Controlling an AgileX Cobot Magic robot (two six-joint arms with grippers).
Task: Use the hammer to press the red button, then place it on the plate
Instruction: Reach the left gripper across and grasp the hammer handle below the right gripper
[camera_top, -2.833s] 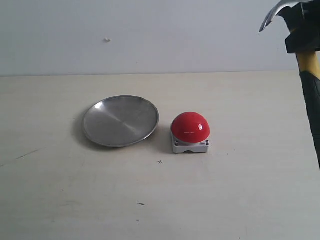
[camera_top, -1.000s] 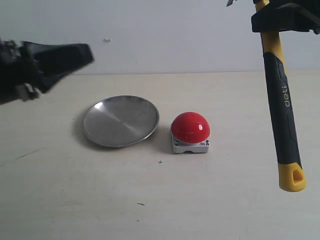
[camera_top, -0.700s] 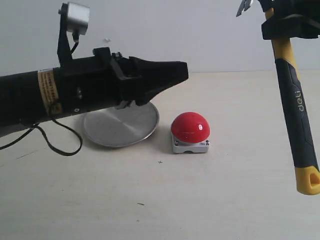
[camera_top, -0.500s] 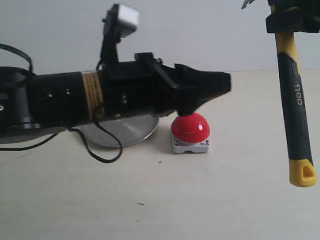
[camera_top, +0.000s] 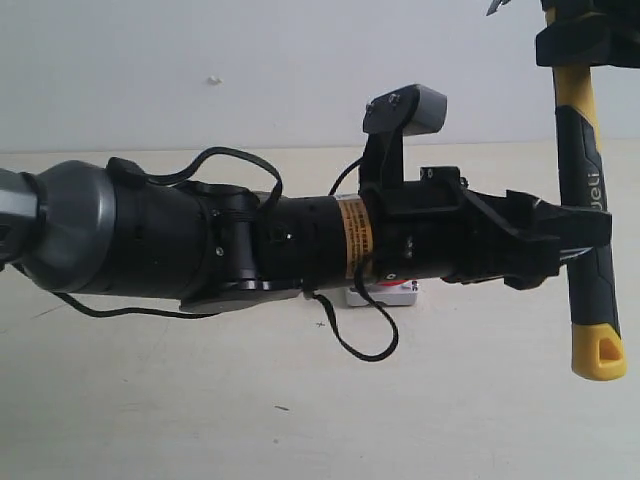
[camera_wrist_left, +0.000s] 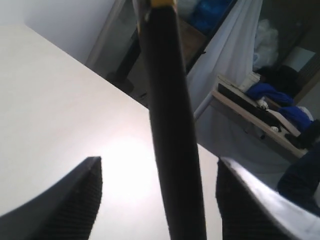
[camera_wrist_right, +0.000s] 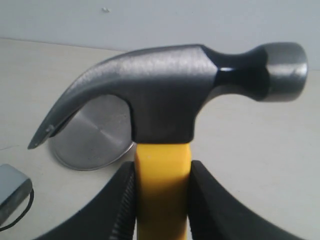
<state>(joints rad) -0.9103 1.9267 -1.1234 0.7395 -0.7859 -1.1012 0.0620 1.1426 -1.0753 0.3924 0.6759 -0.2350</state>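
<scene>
**We are holding the hammer (camera_top: 583, 200) head-up at the right side of the worktop (camera_top: 200, 400)**

We are clamping our right claw (camera_wrist_right: 162, 200) on the yellow neck just beneath the dark metal head. Its two black fingers (camera_wrist_right: 120, 210) are pressing on either side of that neck. In the exterior view the hammer is hanging upright, with the black grip running down and the yellow end lowest.

Our left arm (camera_top: 250, 240) is stretching across the scene from the left, and it is bringing the left claw (camera_top: 575, 238) level with the black grip. In the left wrist view the two fingers of this claw are standing spread apart, one on each side of the grip. Pale worktop is showing in both gaps, so this claw is gaping wide and touching nothing.

The red button (camera_top: 390, 293) is sitting on the worktop behind the left arm. We are seeing only a sliver of red and part of its grey-white base below the arm.

The plate (camera_wrist_right: 90, 135) is lying flat on the worktop. It is showing in the right wrist view beyond the curved prongs of the hammer head. In the exterior view the left arm is hiding it.
</scene>
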